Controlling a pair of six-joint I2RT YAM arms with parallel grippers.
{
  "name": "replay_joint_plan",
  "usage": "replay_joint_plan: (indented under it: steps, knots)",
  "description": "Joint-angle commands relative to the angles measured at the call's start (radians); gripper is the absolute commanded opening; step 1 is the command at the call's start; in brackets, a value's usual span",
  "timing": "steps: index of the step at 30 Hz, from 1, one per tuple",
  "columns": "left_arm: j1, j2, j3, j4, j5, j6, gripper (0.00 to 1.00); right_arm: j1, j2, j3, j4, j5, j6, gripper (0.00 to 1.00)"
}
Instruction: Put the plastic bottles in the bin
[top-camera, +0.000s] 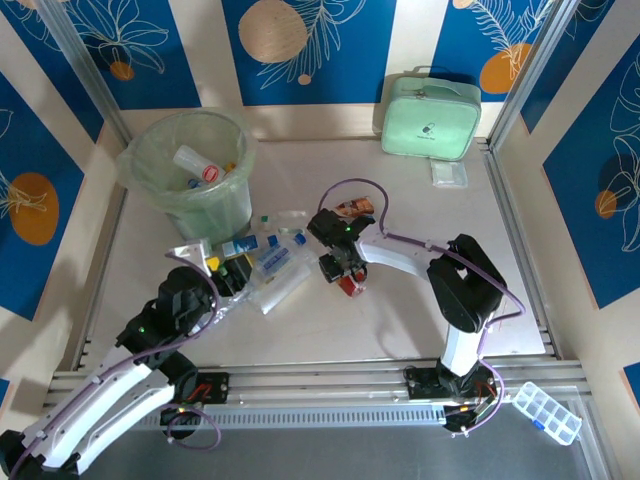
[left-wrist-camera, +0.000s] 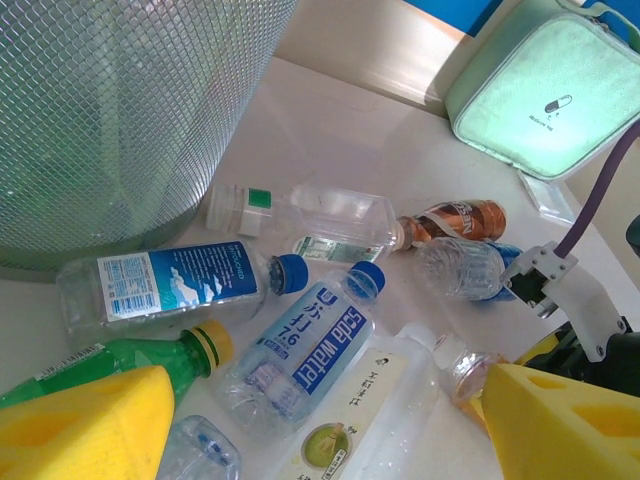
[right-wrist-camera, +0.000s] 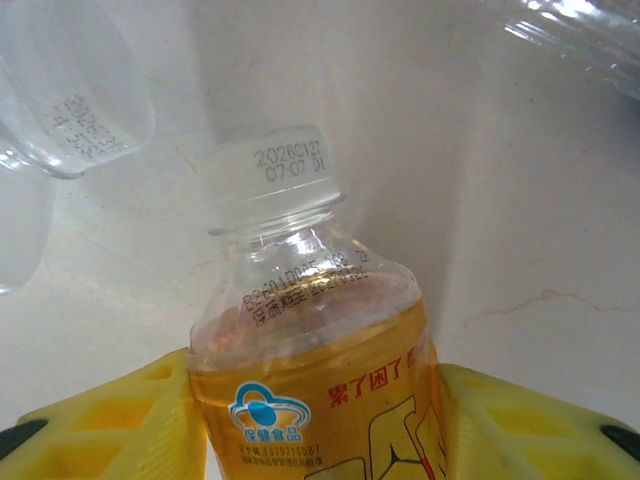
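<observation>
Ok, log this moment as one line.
right claw: gripping white-capped orange-labelled bottle | left claw: open above bottle pile | bin: holds dropped bottles

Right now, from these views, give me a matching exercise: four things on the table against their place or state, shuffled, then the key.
1. bin
2. mint-green case
3. orange-label bottle
4. Soda Water bottle

A. clamped in the right end effector
B. back right of the table
C. back left, bottles inside
D. lying flat, blue cap

Pairs: 1-C, 2-B, 3-A, 4-D
</observation>
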Motion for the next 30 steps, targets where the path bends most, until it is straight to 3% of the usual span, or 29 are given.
replay_joint_plan:
  steps: [1,5,15,17,20,24,30]
  knots:
    - [-0.005,0.018,-0.007,0.028,0.015,-0.006,0.81,-0.006,0.034,0.041,-0.036,0.004,-0.024,0.57]
    - [-0.006,0.029,-0.008,0.033,0.019,-0.005,0.81,-0.001,0.071,0.087,-0.061,0.014,-0.054,0.66]
    - [-0.004,0.049,-0.004,0.041,0.022,-0.001,0.83,0.004,0.197,0.214,-0.145,0.086,-0.105,0.68]
    - [-0.005,0.056,-0.003,0.040,0.018,-0.006,0.83,0.003,0.217,0.230,-0.152,0.084,-0.116,0.78]
    - [-0.005,0.070,0.000,0.042,0.022,-0.008,0.83,0.002,0.238,0.250,-0.158,0.091,-0.127,0.84]
    - [-0.004,0.087,0.003,0.046,0.029,-0.008,0.83,0.001,0.253,0.277,-0.164,0.093,-0.142,0.81]
    - [-0.005,0.097,0.003,0.052,0.035,-0.004,0.84,-0.004,0.251,0.306,-0.173,0.079,-0.142,0.57]
